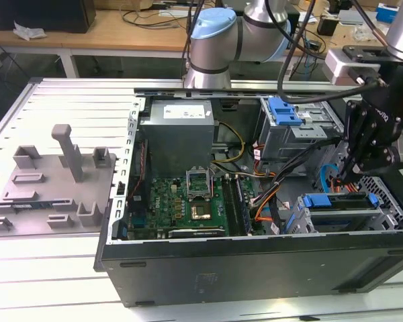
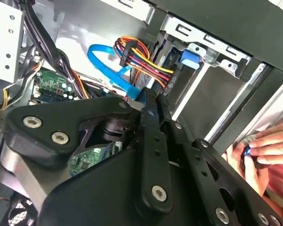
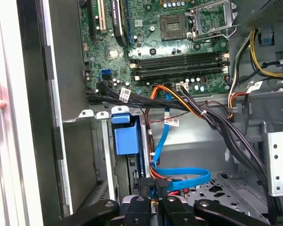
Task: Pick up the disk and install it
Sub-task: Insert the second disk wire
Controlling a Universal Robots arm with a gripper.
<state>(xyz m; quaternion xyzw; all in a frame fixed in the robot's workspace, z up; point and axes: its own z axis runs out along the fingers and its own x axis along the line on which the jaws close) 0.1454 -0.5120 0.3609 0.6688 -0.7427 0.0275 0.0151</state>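
Inside open black computer case (image 1: 255, 268), silver-grey blue-railed disk (image 1: 336, 206) sits lower right, just below narrowly pinched black gripper (image 1: 347, 176).

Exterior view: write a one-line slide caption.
Robot arm's pincer hangs inside the open computer case above the blue-railed disk.

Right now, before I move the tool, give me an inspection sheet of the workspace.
Surface: white slatted table carrying an open computer case.
Job's things: the disk, blue-railed, appears to lie in the lower drive cage at the exterior view's right.
Clutter: grey fixture plate on the table, at the exterior view's left.
Grippers: tool hangs inside the case, just above that cage.
Cables: blue data cable and orange-yellow wire bundle close to the tool.
Surroundings: a person's hands away from the case's outer wall; wooden bench behind.
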